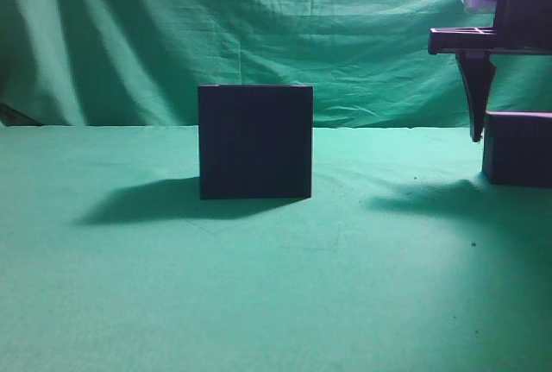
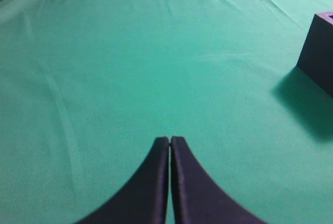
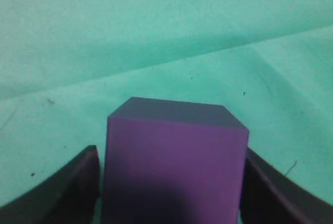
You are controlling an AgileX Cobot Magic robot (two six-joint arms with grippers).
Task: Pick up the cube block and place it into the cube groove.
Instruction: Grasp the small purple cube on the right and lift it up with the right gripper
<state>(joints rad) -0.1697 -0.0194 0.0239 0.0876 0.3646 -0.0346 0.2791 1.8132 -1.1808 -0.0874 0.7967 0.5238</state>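
Observation:
The cube block [image 1: 518,148], small and dark, rests on the green cloth at the far right edge of the exterior view. In the right wrist view its purple top face [image 3: 174,167] fills the space between my right gripper's [image 3: 170,150] two fingers. That gripper is open, with narrow gaps on both sides of the block. One of its fingers [image 1: 477,122] hangs just left of the block. The cube groove [image 1: 255,141], a large dark box, stands mid-table; its corner shows in the left wrist view [image 2: 318,52]. My left gripper [image 2: 170,140] is shut and empty above bare cloth.
Green cloth [image 1: 259,286] covers the table and hangs as a backdrop [image 1: 259,27] behind it. The box casts a shadow to its left. The left arm is out of the exterior view.

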